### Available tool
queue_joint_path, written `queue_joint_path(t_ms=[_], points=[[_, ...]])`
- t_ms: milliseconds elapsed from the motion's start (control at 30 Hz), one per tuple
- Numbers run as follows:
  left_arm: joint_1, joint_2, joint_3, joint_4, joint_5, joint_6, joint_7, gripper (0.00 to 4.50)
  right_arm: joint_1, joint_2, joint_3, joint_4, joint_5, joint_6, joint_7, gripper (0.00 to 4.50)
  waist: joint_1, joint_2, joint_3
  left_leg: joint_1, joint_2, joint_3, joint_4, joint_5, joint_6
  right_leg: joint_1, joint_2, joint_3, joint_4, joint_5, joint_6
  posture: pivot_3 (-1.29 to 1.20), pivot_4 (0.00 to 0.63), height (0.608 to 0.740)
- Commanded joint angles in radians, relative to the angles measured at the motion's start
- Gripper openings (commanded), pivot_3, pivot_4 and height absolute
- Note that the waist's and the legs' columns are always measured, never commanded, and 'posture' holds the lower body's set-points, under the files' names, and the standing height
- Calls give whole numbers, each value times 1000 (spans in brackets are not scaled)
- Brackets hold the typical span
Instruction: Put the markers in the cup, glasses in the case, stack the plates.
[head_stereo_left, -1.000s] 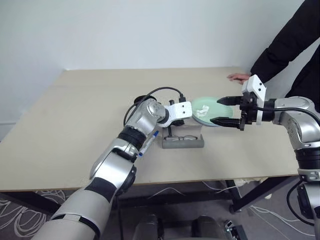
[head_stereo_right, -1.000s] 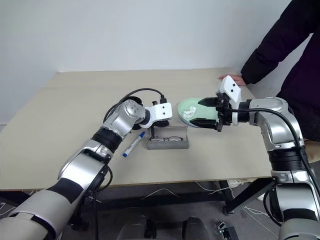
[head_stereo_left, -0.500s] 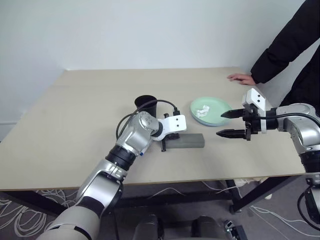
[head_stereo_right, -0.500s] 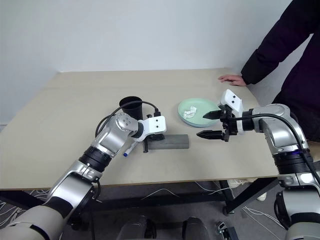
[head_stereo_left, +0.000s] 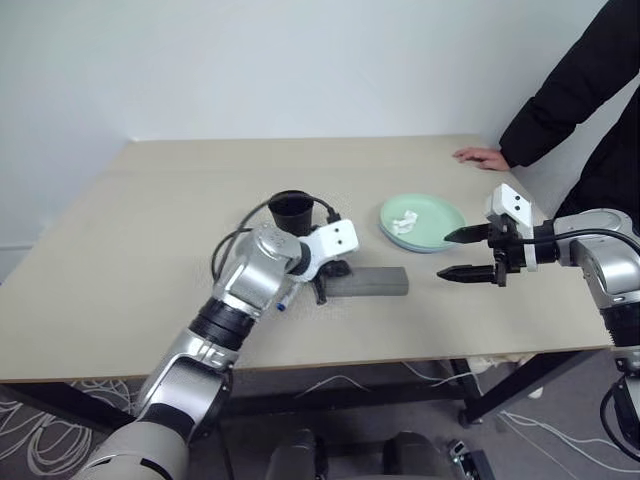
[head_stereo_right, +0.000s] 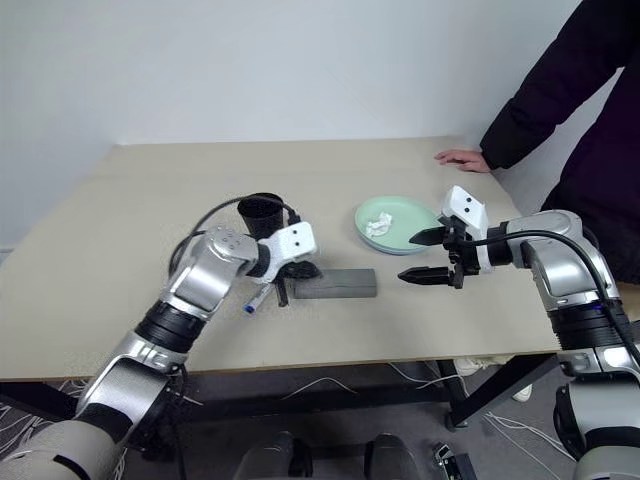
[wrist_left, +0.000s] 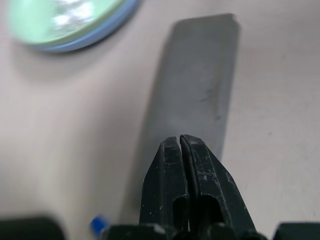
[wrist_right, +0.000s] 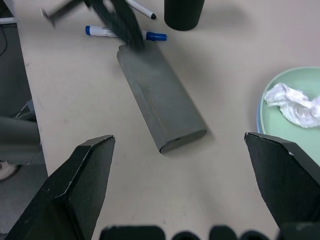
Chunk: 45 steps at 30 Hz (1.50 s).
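Observation:
The grey case (head_stereo_left: 370, 282) lies closed at the table's middle; the glasses are hidden. My left gripper (head_stereo_left: 322, 288) is shut and empty, its tip just above the case's left end (wrist_left: 200, 90). Beside that end lies the blue-capped marker (wrist_right: 125, 33), with the black-capped marker (wrist_right: 140, 9) a little beyond it. Behind them stands the black cup (head_stereo_left: 292, 210). The mint green plate (head_stereo_left: 430, 212) rests on the light blue plate (wrist_left: 107, 25), with a crumpled white tissue (head_stereo_left: 404, 220) on top. My right gripper (head_stereo_left: 443, 256) hangs open and empty to the right of the case and the plates.
A person in a dark sleeve stands at the far right, one hand (head_stereo_left: 478, 155) resting on the table's back right corner. The table's right edge runs close behind my right arm.
The case, open with the glasses inside a second ago, is now closed. My left gripper has drawn back to its left end. My right gripper has come off the plates, lower and rightward.

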Motion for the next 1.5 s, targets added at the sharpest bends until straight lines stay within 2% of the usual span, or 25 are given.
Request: queue_joint_path(t_ms=[33,100,267,433,467,500,900,1300,1500], points=[[22,48,55,-114,-66,130,-12,194,-13,-15,-23,-18,6,-6,5,4500,0,0,0,0,0,0,0,0,0,0,0,0,0,0,0,0,0,740],[42,83,62,-155,-92,189,-12,600,-18,-13,-22,-14,5,-7,7,4500,1,0,0,1,0,0,0,0,0,0,0,0,0,0,0,0,0,740],[65,129,72,-211,-156,299,21,2282,-31,-4,-15,3,0,-17,11,4500,4,0,0,1,0,-1,1,0,0,0,0,-1,0,0,1,0,0,740],[57,139,60,-185,-173,338,105,3982,-43,12,-8,12,-3,-22,10,4500,2,0,0,1,0,-3,1,0,0,0,-1,0,0,0,1,0,0,740],[56,135,56,-178,-173,342,126,4295,-44,14,-9,14,-4,-24,11,4500,2,0,0,1,0,-3,1,0,0,0,-1,0,0,0,1,0,0,740],[55,131,53,-171,-177,351,143,4421,-44,15,-9,14,-4,-25,11,4500,2,0,0,1,0,-3,1,0,0,0,0,0,0,0,1,0,0,740],[30,141,10,-12,-177,315,230,4421,-30,12,-21,1,-1,-19,2,4500,3,0,0,1,0,-3,1,0,0,-1,0,0,0,1,1,0,0,740],[1,79,-1,146,-167,216,293,4421,-25,17,-24,-11,5,-14,-10,4500,3,0,0,1,-1,-3,0,0,0,-1,-1,0,-1,3,-3,0,0,740],[-64,45,1,246,-163,182,317,4421,-29,24,-21,-5,5,-18,-13,4500,4,0,0,1,-1,-3,0,0,0,-1,-1,0,-1,3,-2,0,0,740]])
